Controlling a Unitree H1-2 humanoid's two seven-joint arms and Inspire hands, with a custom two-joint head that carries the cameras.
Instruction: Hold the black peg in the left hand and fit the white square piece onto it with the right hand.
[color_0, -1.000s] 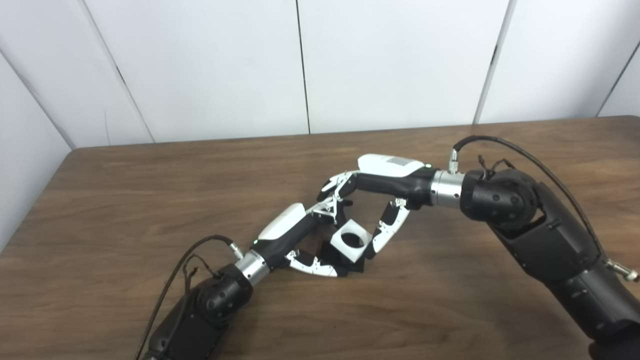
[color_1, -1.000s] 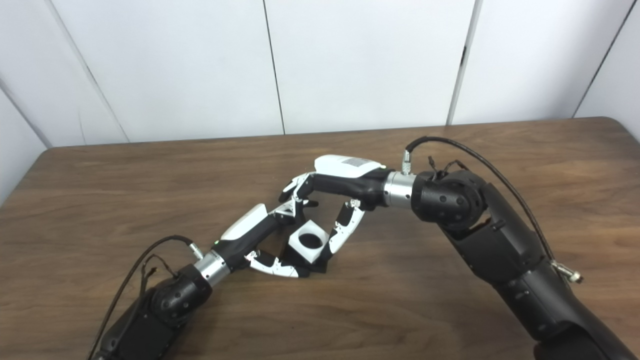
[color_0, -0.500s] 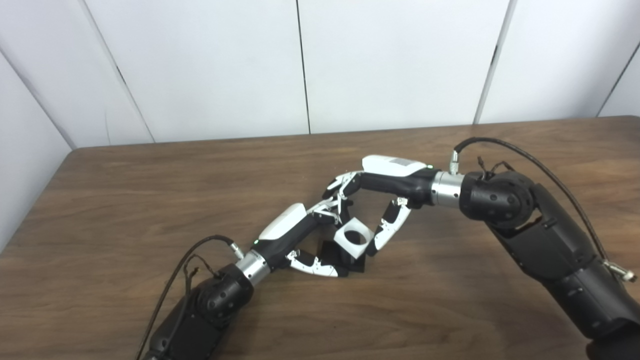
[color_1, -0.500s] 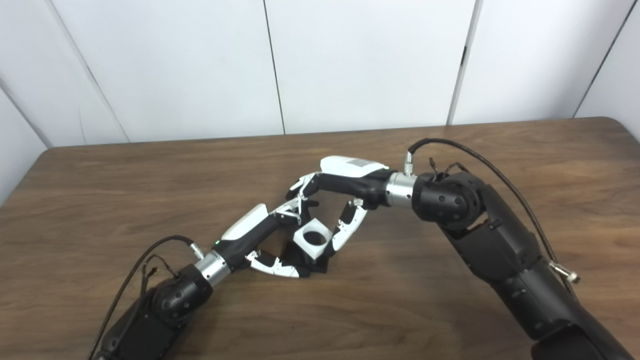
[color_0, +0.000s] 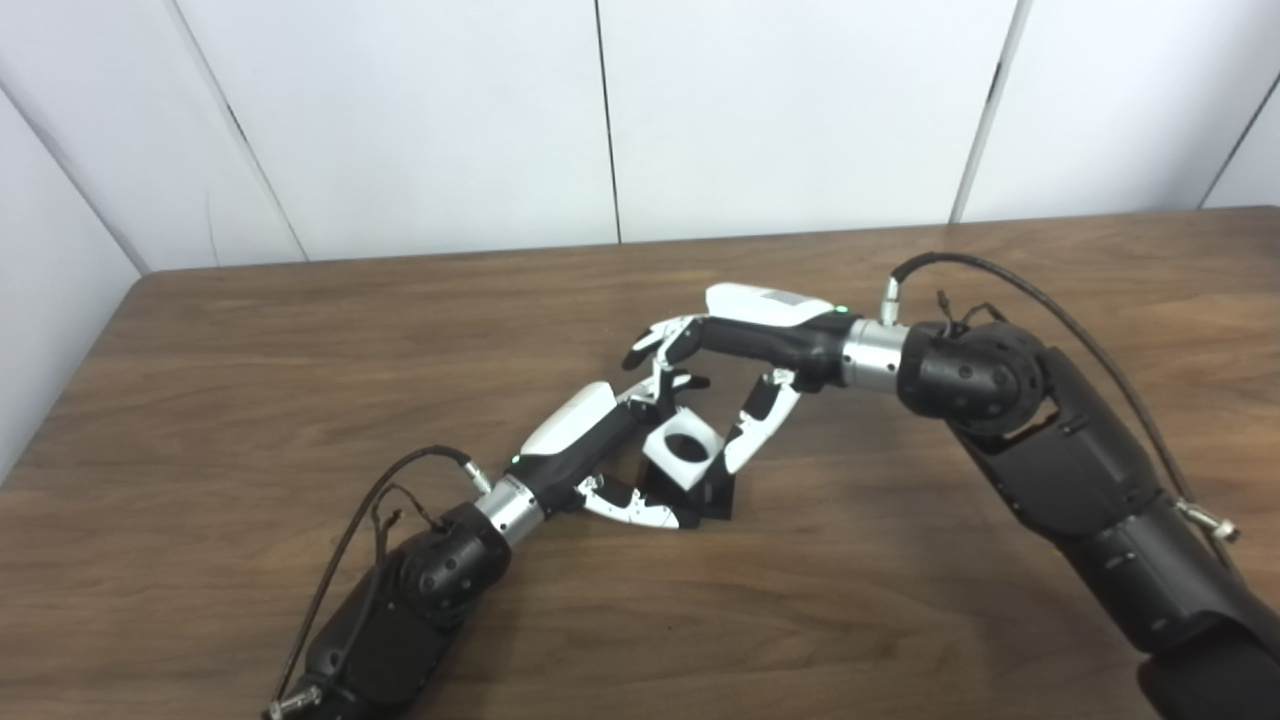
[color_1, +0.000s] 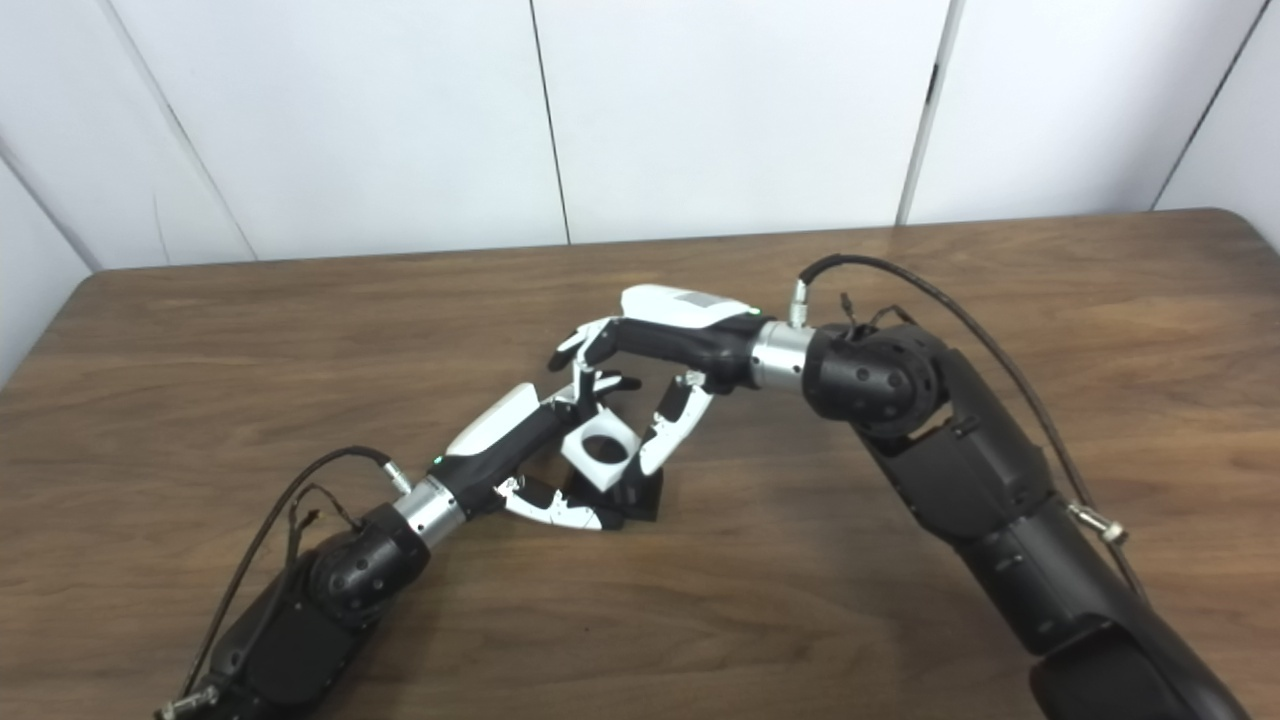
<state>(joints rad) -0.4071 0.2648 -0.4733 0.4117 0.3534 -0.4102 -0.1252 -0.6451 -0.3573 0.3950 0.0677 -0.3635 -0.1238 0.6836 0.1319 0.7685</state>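
At the middle of the wooden table (color_0: 300, 330), a little toward the near side, the two hands are met over the work. The left hand (color_0: 600, 455) is closed about the black peg (color_0: 712, 494), of which only the dark base is seen, resting on the table between the thumb below and the fingers above; the upright part is hidden behind the white piece, so its top cannot be made out. The right hand (color_0: 735, 375) is closed on the white square piece (color_0: 683, 450), which is pinched between the fingers (color_0: 662, 385) on its far left side and the thumb on its right side. The piece is held tilted, its round hole turned up and toward the cameras, and it sits just above and touching or nearly touching the black base; which of the two cannot be told.

The step in hand is judged to be the fitting itself: both parts are already grasped and brought together, and the piece appears to be not yet fully seated, since it is still tilted. For the next move, the piece would probably need to be levelled so that the hole is squared to the peg, then pressed down toward the table while the peg is kept steady by the left hand. A jam at the hole's edge is the likely risk if the tilt is kept.
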